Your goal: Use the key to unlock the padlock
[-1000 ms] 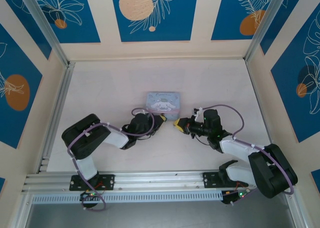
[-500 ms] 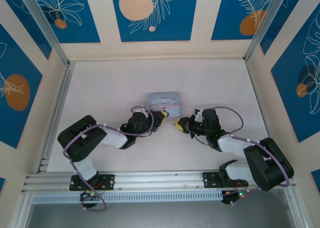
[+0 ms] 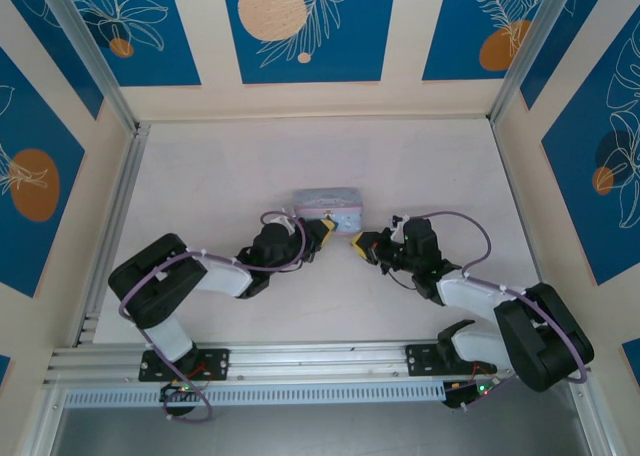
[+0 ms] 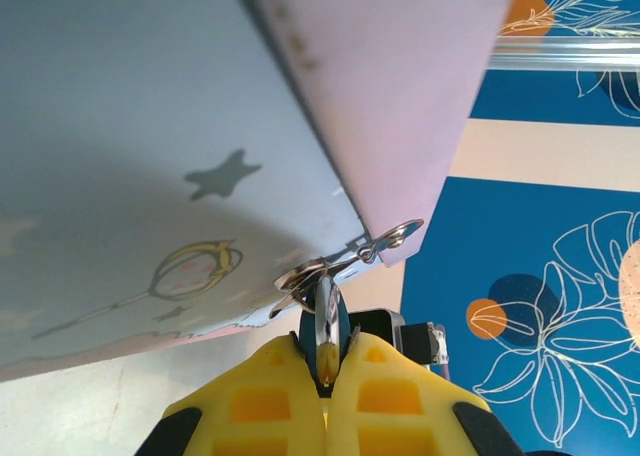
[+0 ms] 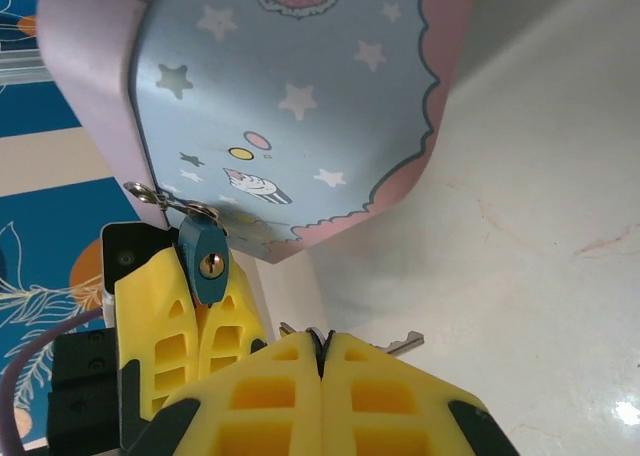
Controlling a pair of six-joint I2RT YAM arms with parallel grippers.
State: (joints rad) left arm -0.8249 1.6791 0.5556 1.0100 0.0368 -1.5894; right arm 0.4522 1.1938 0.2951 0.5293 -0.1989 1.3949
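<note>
Top view: pale blue tin (image 3: 325,202) sits mid-table (image 3: 200,176), looking tilted rather than flat. The left claw (image 3: 322,233) comes in from the near left and its tip meets the tin's near edge. The right claw (image 3: 357,246) comes in from the near right and its tip stops just right of the left one, close but apart. Whatever sits between the fingers is too small to make out here. Left wrist view: the claw's yellow fingers (image 4: 270,401) are pressed together with the padlock (image 4: 325,328) pinched edge-on between their tips, a thin dark blue body with a silver rim. Above it a silver loop meets the metal hasp (image 4: 393,238) at the tin's edge, but how the two link is hard to tell. The tin's blue front wall lies to the upper left and its lilac side wall to the upper right. Right wrist view: this claw's yellow fingers (image 5: 390,406) are closed tight on the key (image 5: 403,344), whose silver end pokes out to the right. The padlock hangs from the hasp at the tin's edge, brass keyhole facing the camera, just beyond and left of the key and clear of it. The left claw's fingers grip it from behind. Key not yet in the keyhole.
</note>
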